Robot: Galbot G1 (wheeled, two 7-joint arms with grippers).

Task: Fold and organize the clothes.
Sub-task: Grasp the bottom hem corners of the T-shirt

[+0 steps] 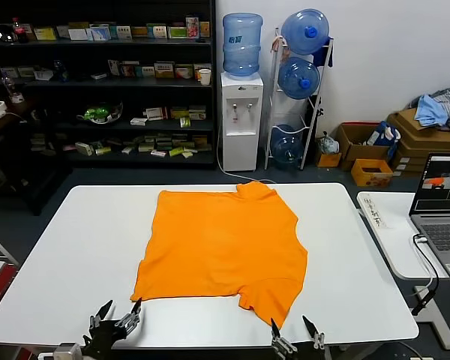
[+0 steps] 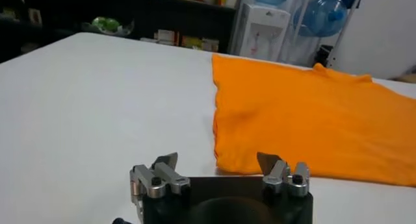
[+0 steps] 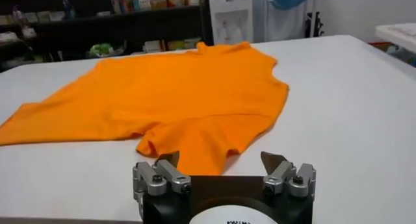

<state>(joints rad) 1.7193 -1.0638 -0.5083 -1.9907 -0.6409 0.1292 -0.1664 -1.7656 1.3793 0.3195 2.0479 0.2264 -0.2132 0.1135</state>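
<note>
White counter [image 1: 82, 247] filling the foreground of an office-like room, carrying one orange T-shirt [image 1: 225, 244] lying flat near the middle, slightly rumpled, one short sleeve [image 1: 274, 296] pointing toward the near edge on the robot's right, collar end toward the right. Sitting low at the near edge, two tools: left tool [image 1: 118, 313] just short of the shirt's near left corner, fingers spread wide and pinching nothing; right tool [image 1: 294, 330] just short of the near sleeve, fingers likewise spread wide and gripping nothing. Neither touching the fabric. Standing behind the counter, one white water dispenser [image 1: 241, 120] carrying one blue bottle [image 1: 242, 43] on top; beside it, one wire rack [image 1: 301, 97] holding three more blue bottles, stacked one above another. Lining the back wall on the left, dark shelving [image 1: 97, 82] loaded with many small boxes and packets, too small for counting. Resting to the right, one open laptop [image 1: 441, 210] on a side table, and several cardboard boxes [image 1: 367, 154] on the floor, contents hard to make out, with one blue-grey cloth heap [image 1: 439, 109] lying on top of the farthest boxes.
</note>
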